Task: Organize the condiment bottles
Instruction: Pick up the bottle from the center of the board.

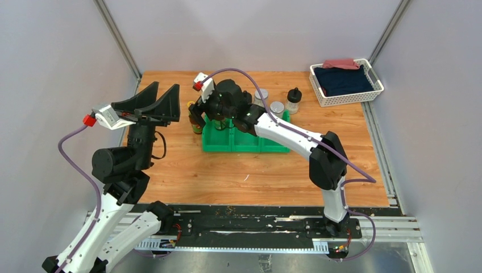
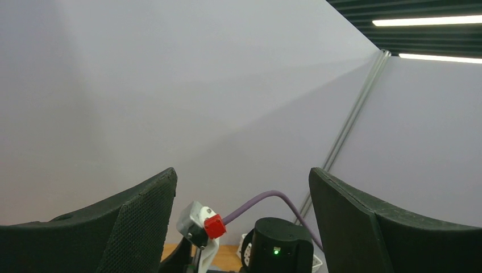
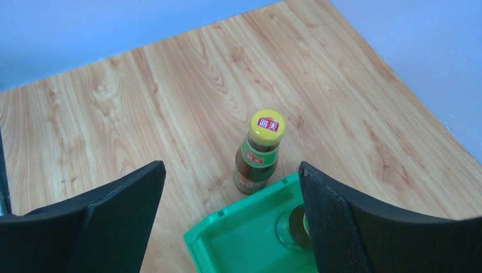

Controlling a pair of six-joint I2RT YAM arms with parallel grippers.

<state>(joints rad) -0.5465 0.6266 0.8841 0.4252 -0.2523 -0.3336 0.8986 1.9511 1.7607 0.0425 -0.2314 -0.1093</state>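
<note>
A green bin (image 1: 241, 145) sits on the wooden counter (image 1: 227, 182), toward the back. At the far right corner, a white basket (image 1: 348, 98) holds a dark blue cloth (image 1: 344, 81) and a reddish cloth (image 1: 341, 63) behind it.

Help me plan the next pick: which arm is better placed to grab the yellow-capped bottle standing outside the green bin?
Right. The right gripper hangs open over the yellow-capped bottle beside the green bin's corner. The left gripper is open too but raised, facing the wall, away from that bottle.
</note>
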